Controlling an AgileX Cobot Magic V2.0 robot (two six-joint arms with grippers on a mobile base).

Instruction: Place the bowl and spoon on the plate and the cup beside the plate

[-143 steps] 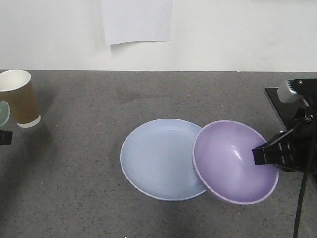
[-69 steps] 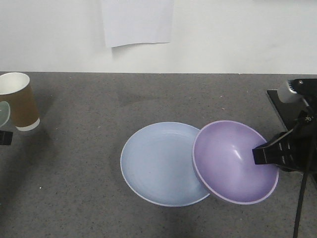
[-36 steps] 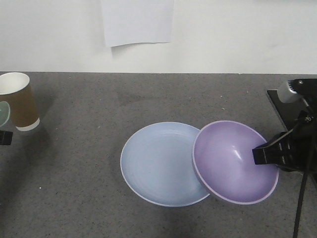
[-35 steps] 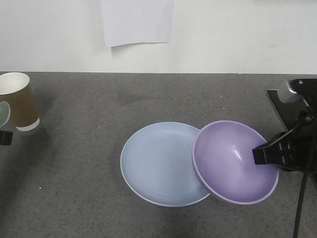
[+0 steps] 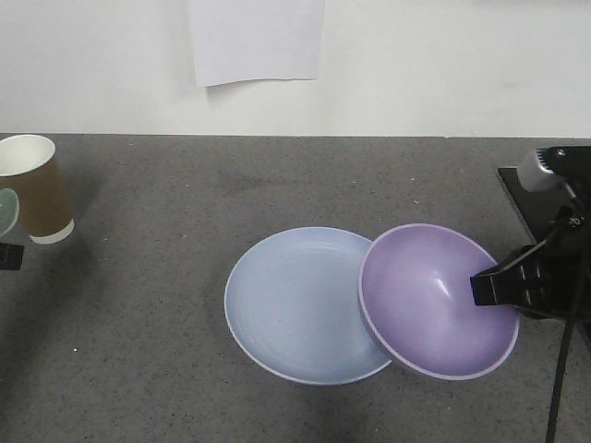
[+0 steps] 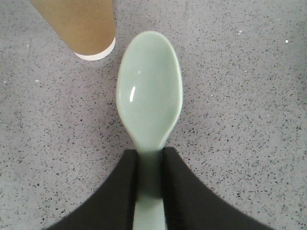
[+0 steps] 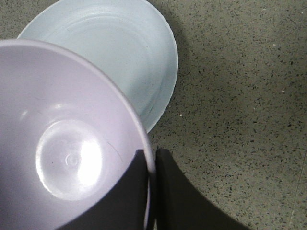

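Partly over the plate [image 5: 291, 309], the right claw [image 5: 487, 287] still holds the bowl [image 5: 420, 305].

No readable text anywhere (wall sheet [image 5: 256, 41] blank).

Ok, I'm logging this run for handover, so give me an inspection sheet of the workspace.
Surface: grey speckled table, no spills seen.
Job's things: bowl tilted, rim overlapping plate edge; spoon gripped by its handle; cup upright beside it.
Clutter: nothing seen.
Grippers: left gripper shut on spoon; right gripper shut on bowl rim.
Cables: black cable beside right arm.
Surroundings: white wall, paper sheet hanging on it.
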